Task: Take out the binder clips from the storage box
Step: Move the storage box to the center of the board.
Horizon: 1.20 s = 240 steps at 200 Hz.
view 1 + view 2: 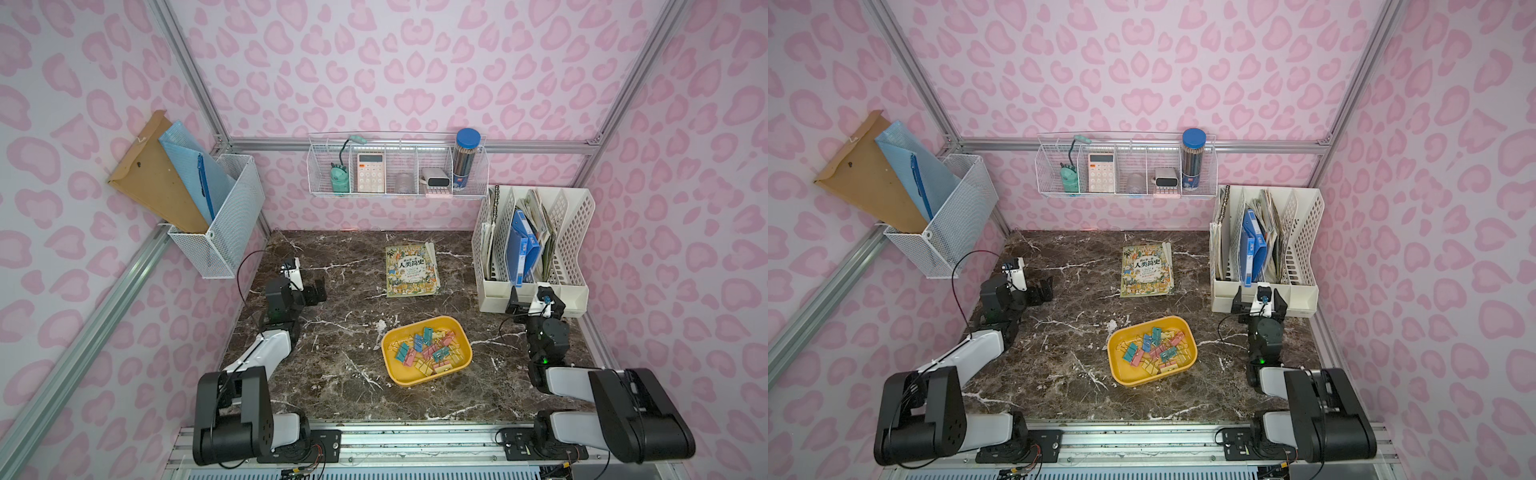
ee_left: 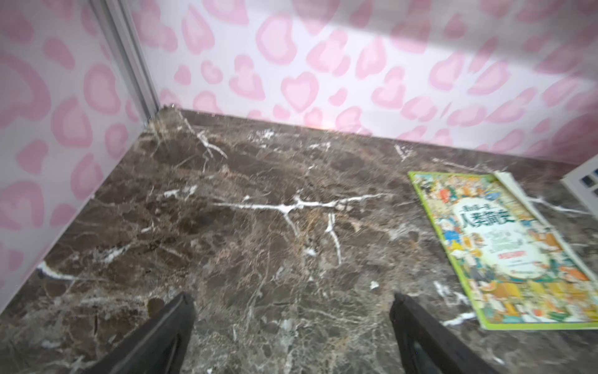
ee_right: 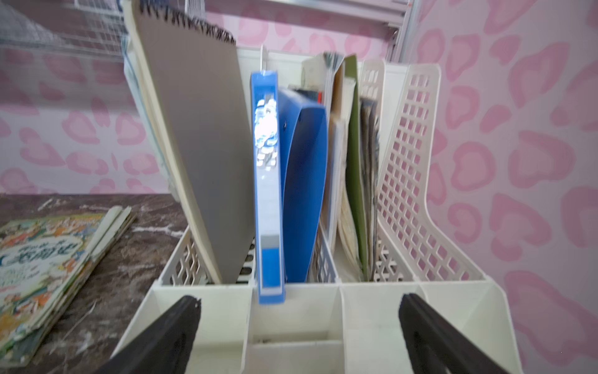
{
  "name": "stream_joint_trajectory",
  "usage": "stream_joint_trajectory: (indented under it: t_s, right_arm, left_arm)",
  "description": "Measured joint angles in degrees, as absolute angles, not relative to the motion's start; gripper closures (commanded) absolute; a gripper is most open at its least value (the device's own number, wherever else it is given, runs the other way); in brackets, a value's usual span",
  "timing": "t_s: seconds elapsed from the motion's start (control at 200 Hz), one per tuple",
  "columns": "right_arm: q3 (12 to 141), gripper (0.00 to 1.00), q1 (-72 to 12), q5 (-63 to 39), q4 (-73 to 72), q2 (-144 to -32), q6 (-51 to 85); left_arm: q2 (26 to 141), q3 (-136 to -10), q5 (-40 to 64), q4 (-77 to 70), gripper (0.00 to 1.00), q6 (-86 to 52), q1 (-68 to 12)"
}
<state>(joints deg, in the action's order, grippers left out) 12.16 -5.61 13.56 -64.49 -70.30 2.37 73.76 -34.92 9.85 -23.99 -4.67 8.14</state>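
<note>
The yellow storage box [image 1: 398,375] [image 1: 1121,371] lies at the front middle of the marble table in both top views. A heap of pastel binder clips [image 1: 428,348] [image 1: 1156,348] in pink, teal, blue and yellow fills it. My left gripper [image 1: 312,291] [image 2: 291,299] hovers open over bare marble at the left, well apart from the box. My right gripper [image 1: 1260,305] [image 3: 299,299] stands open at the front of the white file organizer [image 1: 575,249] [image 3: 417,168], empty. Neither wrist view shows the box or the clips.
A picture book [image 1: 411,270] [image 2: 504,249] [image 3: 42,268] lies flat behind the box. The organizer holds a notebook and a blue folder [image 3: 268,181]. A wire basket [image 1: 224,216] hangs on the left wall and a wire shelf [image 1: 399,166] on the back wall.
</note>
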Motion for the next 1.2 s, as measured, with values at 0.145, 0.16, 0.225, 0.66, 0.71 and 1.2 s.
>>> stream_joint_trajectory:
  t_s: [0.145,0.16,0.225,0.66,0.71,1.2]
  right_arm:
    - [22.9,0.0,-3.7,9.9,-39.0,-59.2,13.9]
    - [23.2,0.0,-3.3,8.4,-37.5,-58.5,14.7]
    - [22.8,0.02,-1.0,-0.6,-30.7,-54.4,18.6]
    - [26.3,0.14,-22.2,-18.2,1.5,-55.6,30.2]
    - [28.2,0.16,-25.9,-16.2,3.3,-58.6,30.2]
    - [35.0,0.18,-34.6,-9.6,12.1,-70.2,31.8]
  left_arm:
    - [67.7,-41.1,10.2,-13.5,0.0,-13.5,8.2]
    - [67.4,-41.8,10.5,-12.6,0.0,-14.6,8.2]
    - [66.8,-43.7,12.0,-9.8,0.0,-19.4,8.2]
    - [59.9,-42.8,16.8,18.2,0.0,-45.6,0.9]
    - [59.4,-42.0,17.5,20.1,0.01,-46.6,-2.4]
    - [61.2,-38.4,17.3,29.0,0.0,-53.8,-26.5]
